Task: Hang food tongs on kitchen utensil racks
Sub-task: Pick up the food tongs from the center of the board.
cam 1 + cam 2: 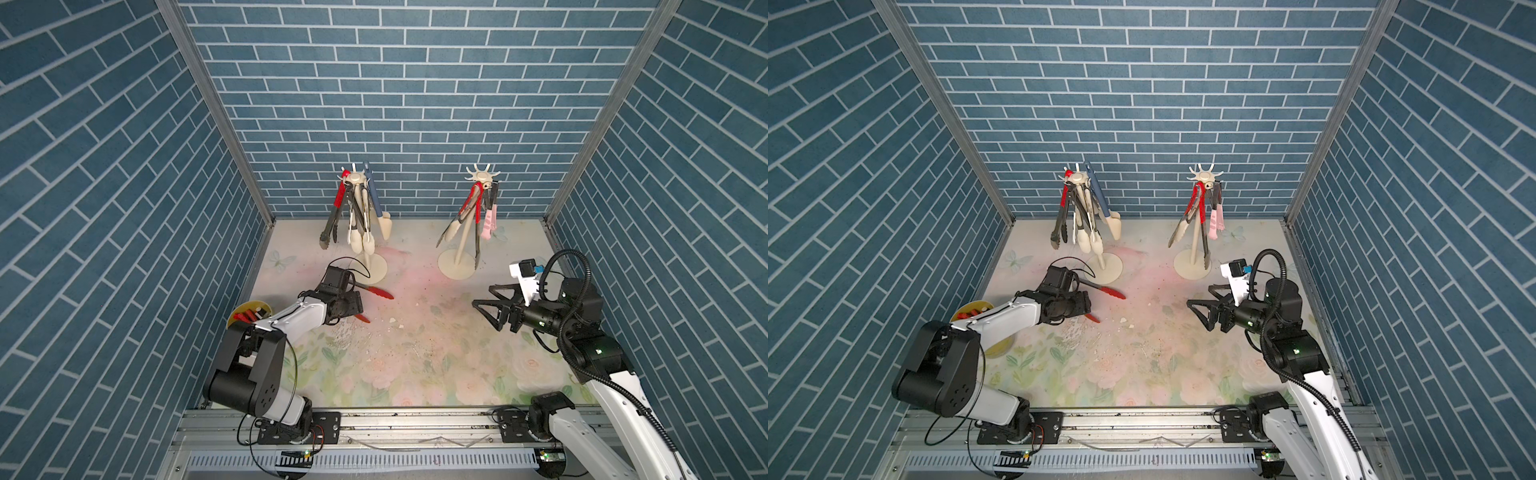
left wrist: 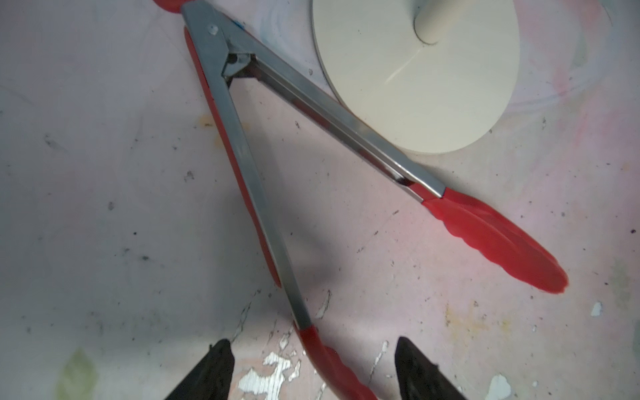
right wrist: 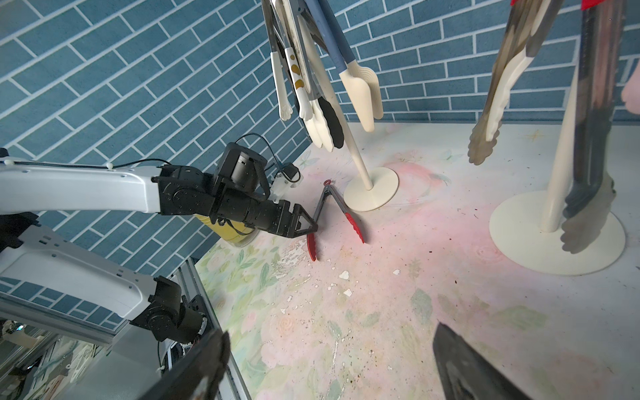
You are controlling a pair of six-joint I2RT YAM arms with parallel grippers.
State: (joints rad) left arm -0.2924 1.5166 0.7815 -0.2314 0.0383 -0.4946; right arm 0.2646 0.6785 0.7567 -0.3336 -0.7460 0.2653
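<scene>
Right now the left gripper (image 2: 311, 341) is down at the table (image 1: 415, 353), jaws apart, straddling one arm of the red-tipped tongs (image 2: 247, 162) where steel meets the red tip. I can't see any contact. The tongs lie flat, splayed in a V, toward the table's back-left corner, hinge end just beside the left rack's base (image 2: 415, 86). It's likely going for one arm because the spread V is too wide to span. The right gripper (image 1: 482, 294) hangs empty, jaws wide, near the right edge, clear of the right rack (image 1: 482, 178); probably parked for a handover. Both racks already carry other tongs (image 1: 332, 224).
</scene>
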